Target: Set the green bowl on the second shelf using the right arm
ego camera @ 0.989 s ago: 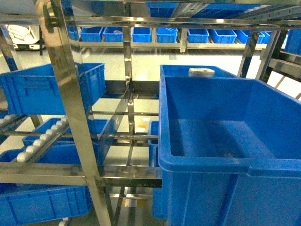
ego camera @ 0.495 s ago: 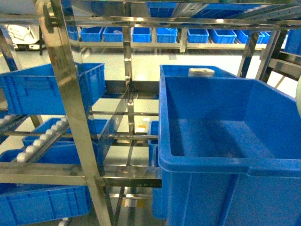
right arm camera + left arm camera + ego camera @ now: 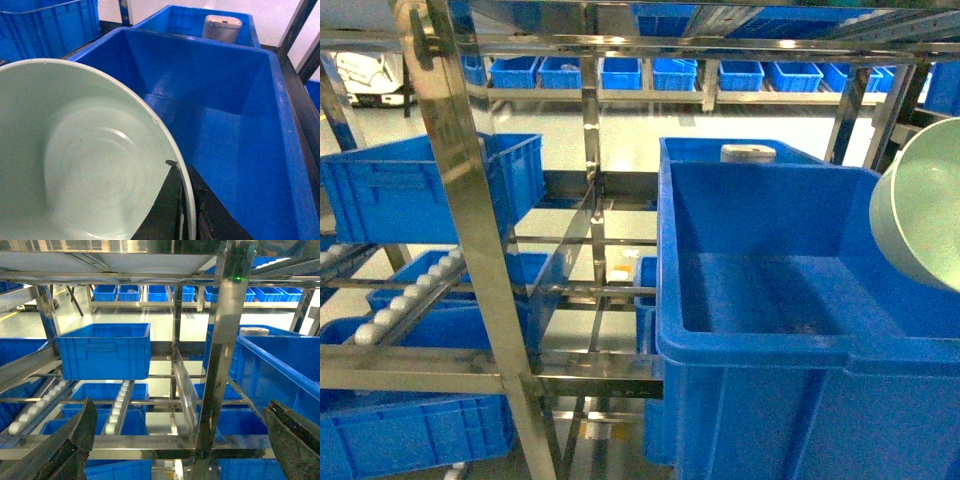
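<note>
Steel racking (image 3: 470,200) held blue crates; the large crate (image 3: 770,280) sat empty. Above its right edge hung the green bowl (image 3: 75,155), rim pinched by the right gripper (image 3: 180,210). Left gripper (image 3: 175,440) fingers stood apart.

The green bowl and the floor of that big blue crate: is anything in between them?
Nothing. In the right wrist view the green bowl, pinched at its rim by the right gripper, hangs over the big blue crate's bare floor.
</note>
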Robot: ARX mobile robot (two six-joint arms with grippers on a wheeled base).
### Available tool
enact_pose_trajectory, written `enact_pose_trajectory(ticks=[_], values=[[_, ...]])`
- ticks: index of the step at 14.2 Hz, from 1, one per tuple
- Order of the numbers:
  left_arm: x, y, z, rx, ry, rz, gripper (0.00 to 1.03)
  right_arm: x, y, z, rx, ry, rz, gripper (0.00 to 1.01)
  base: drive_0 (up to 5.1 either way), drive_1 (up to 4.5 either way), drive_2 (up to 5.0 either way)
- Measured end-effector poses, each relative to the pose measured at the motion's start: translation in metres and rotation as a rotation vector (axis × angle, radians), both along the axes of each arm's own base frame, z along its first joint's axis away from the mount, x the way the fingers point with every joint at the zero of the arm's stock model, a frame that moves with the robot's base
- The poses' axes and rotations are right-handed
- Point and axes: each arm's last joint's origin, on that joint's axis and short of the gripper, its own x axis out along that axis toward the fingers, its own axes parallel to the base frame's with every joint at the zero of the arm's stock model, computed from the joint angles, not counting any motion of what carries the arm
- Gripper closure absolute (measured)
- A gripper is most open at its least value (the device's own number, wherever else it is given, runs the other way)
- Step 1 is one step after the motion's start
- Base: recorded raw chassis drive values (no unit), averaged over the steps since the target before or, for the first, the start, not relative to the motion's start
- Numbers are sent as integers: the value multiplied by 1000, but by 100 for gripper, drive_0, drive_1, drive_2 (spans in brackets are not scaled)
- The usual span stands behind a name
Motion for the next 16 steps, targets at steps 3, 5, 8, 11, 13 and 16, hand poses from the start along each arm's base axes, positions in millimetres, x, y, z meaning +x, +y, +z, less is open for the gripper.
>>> enact_pose_trajectory(ticks=[3,5,8,11,13,16], values=[[0,0,0,0,0,0,5,31,9,-9,-8,33,29,99,0,0,0],[0,0,0,0,0,0,5,56,15,-17,-21,73,41,99,0,0,0],[0,0,0,0,0,0,5,92,12,-39,-30,165,18,99,0,0,0],[0,0,0,0,0,0,5,116,11,-54,-25,219,27,99,0,0,0],[0,0,0,0,0,0,5,125,10,-55,-29,231,30,99,0,0,0],[0,0,0,0,0,0,5,133,11,-64,-66,269,69,93,0,0,0]])
